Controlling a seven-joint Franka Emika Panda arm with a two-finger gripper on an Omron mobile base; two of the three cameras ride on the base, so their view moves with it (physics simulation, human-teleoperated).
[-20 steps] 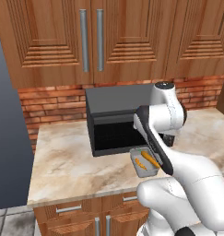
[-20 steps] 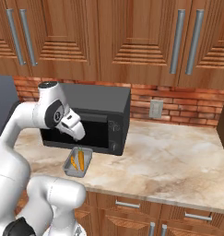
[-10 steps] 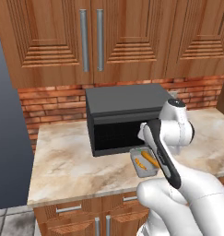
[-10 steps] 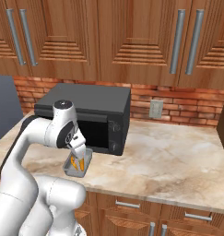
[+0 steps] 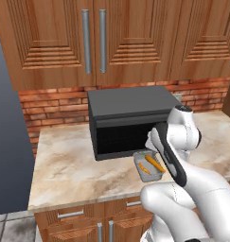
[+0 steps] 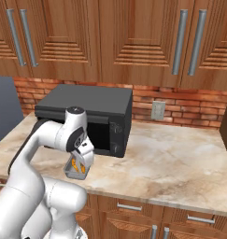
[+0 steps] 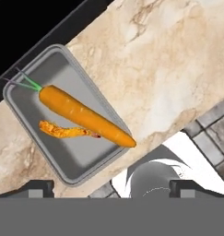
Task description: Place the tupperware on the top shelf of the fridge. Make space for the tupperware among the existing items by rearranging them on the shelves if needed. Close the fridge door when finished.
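Left base view: the tupperware [image 5: 148, 166] sits on the counter [image 5: 74, 165] near its front edge, just in front of the microwave [image 5: 128, 120]. The arm bends down over it. A dark grey slab at the left edge may be the fridge [image 5: 10, 142], well apart from the tray.

Right base view: the tray [image 6: 76, 169] lies below the wrist, flat on the marble, not lifted.

Hand view: the gripper [image 7: 111, 186] hovers above the tray [image 7: 62, 122], fingers spread wide with nothing between them. A carrot [image 7: 83, 115] and a smaller orange piece [image 7: 65, 131] lie inside.

By my reading nothing is done yet: grasping, carrying, shelving on the top shelf and shutting the door all remain.
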